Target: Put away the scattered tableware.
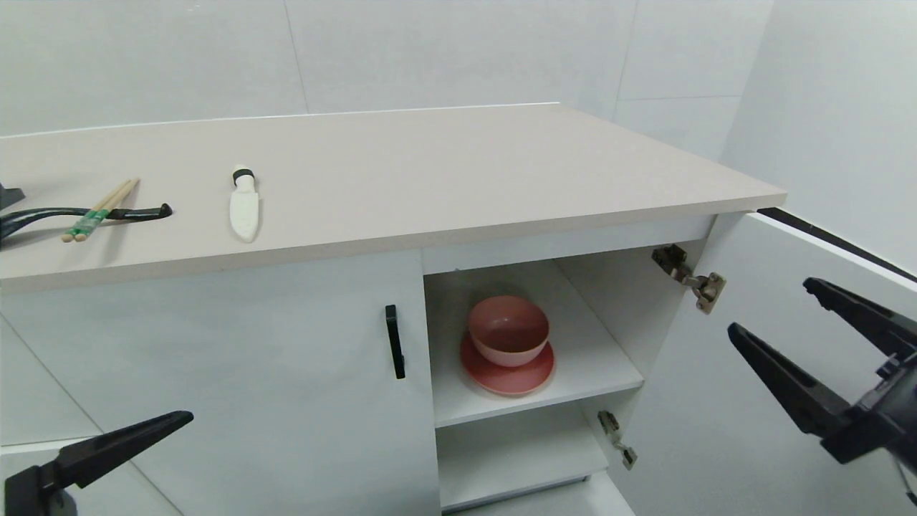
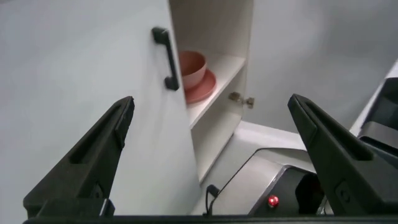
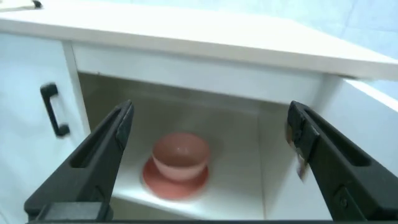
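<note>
My head cam looks down over the counter (image 1: 430,179), open cabinet (image 1: 609,362) at 5 o'clock. Left wrist cam views it obliquely past the shut door (image 2: 74,62); right wrist cam faces straight in, closer. All share the bowl (image 3: 180,155).

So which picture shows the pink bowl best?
The head view: it looks down into the pink bowl, whole on its plate. The right wrist view shows it from the front; in the left wrist view the closed door hides part.

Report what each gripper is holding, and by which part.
Nothing is held. The left gripper and the right gripper are both open and empty; the pink bowl sits on its plate on the cabinet shelf.
</note>
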### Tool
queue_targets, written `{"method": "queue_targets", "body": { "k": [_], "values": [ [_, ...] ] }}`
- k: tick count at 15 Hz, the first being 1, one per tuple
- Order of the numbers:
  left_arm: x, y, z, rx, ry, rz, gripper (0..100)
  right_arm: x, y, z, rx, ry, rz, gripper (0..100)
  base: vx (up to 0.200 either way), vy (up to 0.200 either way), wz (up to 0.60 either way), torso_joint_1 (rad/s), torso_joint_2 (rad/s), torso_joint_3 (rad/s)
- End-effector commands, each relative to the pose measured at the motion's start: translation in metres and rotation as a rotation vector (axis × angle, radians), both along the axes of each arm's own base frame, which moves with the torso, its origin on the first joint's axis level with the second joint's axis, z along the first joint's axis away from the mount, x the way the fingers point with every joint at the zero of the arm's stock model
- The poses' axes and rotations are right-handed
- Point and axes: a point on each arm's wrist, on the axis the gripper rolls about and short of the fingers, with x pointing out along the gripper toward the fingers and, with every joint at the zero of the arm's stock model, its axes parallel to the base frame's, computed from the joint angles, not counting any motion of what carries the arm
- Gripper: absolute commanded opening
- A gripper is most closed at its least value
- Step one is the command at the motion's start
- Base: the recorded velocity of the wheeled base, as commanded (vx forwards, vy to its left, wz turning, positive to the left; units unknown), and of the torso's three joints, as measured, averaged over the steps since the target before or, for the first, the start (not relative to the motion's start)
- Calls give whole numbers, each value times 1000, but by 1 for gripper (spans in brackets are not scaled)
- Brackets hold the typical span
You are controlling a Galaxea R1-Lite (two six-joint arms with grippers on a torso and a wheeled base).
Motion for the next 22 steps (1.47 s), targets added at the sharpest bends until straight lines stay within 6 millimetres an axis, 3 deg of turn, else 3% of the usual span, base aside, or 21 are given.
{"method": "queue_targets", "body": {
  "k": [1, 3, 6, 12, 16, 19, 22],
  "values": [
    [-24, 14, -5, -34, -48, 89, 100, -46, -29, 5, 9, -39, -29, 100, 0, 0, 0, 0, 0, 0],
    [-41, 20, -13, -84, -17, 129, 100, -72, -45, -5, 11, -20, -55, 100, 0, 0, 0, 0, 0, 0],
    [-53, 24, -6, -211, 10, 259, 100, -92, -62, -10, 37, -54, -306, 100, 0, 0, 0, 0, 0, 0],
    [-67, 26, -16, -280, -15, 389, 100, -126, -70, -29, 72, -55, -412, 100, 0, 0, 0, 0, 0, 0],
    [-74, 25, -23, -278, -3, 431, 100, -136, -67, -16, 72, -86, -552, 100, 0, 0, 0, 0, 0, 0],
    [-76, 24, -29, -278, -31, 480, 100, -143, -66, -42, 65, -74, -514, 100, 0, 0, 0, 0, 0, 0],
    [-73, 26, -37, -272, -21, 558, 100, -136, -65, -62, 42, -6, -490, 100, 0, 0, 0, 0, 0, 0]
  ]
}}
